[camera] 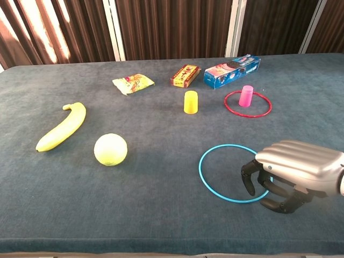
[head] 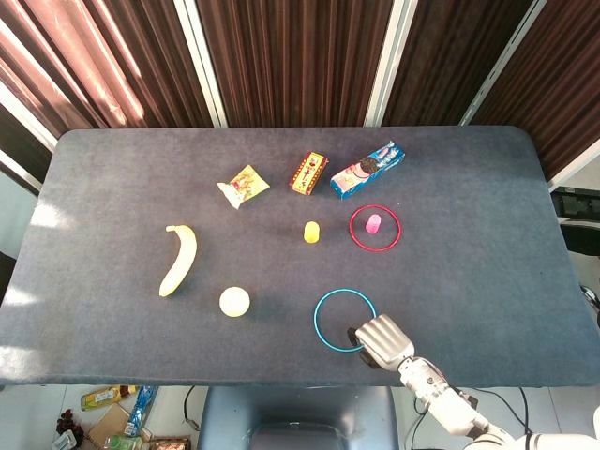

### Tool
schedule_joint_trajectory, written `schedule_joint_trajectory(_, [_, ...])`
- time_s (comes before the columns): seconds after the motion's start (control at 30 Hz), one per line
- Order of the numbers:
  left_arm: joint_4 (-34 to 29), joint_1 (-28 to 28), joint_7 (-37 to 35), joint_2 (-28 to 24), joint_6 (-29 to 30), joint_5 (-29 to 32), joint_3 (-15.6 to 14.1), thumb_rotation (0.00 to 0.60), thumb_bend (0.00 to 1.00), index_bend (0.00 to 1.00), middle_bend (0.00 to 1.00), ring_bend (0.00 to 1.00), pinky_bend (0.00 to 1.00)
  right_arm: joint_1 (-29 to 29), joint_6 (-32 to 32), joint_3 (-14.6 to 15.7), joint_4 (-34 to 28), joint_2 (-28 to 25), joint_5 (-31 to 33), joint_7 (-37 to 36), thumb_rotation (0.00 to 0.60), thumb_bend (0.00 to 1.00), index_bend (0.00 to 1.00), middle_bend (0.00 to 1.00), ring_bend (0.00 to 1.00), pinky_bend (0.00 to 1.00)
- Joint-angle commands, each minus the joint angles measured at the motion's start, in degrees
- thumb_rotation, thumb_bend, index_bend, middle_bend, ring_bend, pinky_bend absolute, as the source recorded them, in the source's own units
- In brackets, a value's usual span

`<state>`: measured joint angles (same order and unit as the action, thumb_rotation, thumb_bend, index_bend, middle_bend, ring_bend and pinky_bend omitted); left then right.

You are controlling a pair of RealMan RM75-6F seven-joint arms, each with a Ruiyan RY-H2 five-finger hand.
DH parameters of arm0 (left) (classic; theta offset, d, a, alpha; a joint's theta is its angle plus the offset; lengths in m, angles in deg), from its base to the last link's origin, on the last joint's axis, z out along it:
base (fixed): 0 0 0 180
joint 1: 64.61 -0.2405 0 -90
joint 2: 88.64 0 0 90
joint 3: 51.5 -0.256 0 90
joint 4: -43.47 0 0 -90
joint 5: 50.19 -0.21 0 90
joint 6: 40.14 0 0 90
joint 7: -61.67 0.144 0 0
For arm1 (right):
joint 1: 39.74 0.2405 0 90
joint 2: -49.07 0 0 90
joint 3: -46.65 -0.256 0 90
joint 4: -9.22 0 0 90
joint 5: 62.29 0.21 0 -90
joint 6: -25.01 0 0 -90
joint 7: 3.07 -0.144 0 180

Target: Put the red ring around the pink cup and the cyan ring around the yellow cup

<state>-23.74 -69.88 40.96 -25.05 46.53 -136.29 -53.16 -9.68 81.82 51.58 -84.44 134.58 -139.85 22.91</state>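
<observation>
Now right hand (camera: 293,173) hangs over the near-right rim of cyan ring (camera: 215,184), fingers curled down astride it, grip not yet clear, ring flat on table; yellow cup (camera: 191,102) lies beyond, up-left; left hand unseen.

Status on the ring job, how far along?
Half done. The red ring lies around the pink cup. The cyan ring lies flat on the dark table, apart from the yellow cup. The right hand is at its near-right edge, fingers curled over it; grasp unclear. Left: carry it over the yellow cup.
</observation>
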Motion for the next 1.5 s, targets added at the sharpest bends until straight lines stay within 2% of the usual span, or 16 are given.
schedule_joint_trajectory(0.03, [0.1, 0.0, -0.1, 0.0, 0.0, 0.0, 0.0, 0.600, 0.41, 0.06, 0.00, 0.00, 0.15, 0.0, -0.1, -0.3, 0.7, 0.6, -0.1, -0.2, 0.600, 0.47, 0.62, 0.93, 1.00, 1.00])
schedule_joint_trajectory(0.47, [0.3, 0.0, -0.4, 0.1, -0.1, 0.0, 0.0, 0.600, 0.41, 0.07, 0.00, 0.00, 0.15, -0.2, -0.7, -0.7, 2.5, 2.4, -0.8, -0.8, 0.600, 0.47, 0.64, 0.93, 1.00, 1.00])
schedule_joint_trajectory(0.97, [0.6, 0.0, -0.5, 0.3, -0.2, 0.0, 0.0, 0.600, 0.41, 0.07, 0.00, 0.00, 0.15, -0.8, -0.6, -0.7, 3.1, 2.8, -0.9, 0.4, 0.600, 0.47, 0.70, 0.93, 1.00, 1.00])
schedule_joint_trajectory(1.17, [0.6, 0.0, -0.5, 0.3, -0.3, 0.0, -0.1, 0.600, 0.41, 0.06, 0.00, 0.00, 0.15, -1.1, -0.2, -1.1, 3.1, 2.7, -0.9, 0.4, 0.600, 0.51, 0.73, 0.93, 1.00, 1.00])
schedule_joint_trajectory(1.5, [0.6, 0.1, -0.3, 0.3, -0.3, -0.1, -0.1, 0.600, 0.41, 0.06, 0.00, 0.00, 0.15, -0.5, 1.2, -4.4, 3.3, 3.0, -0.2, -1.1, 0.600, 0.53, 0.76, 0.94, 1.00, 1.00])
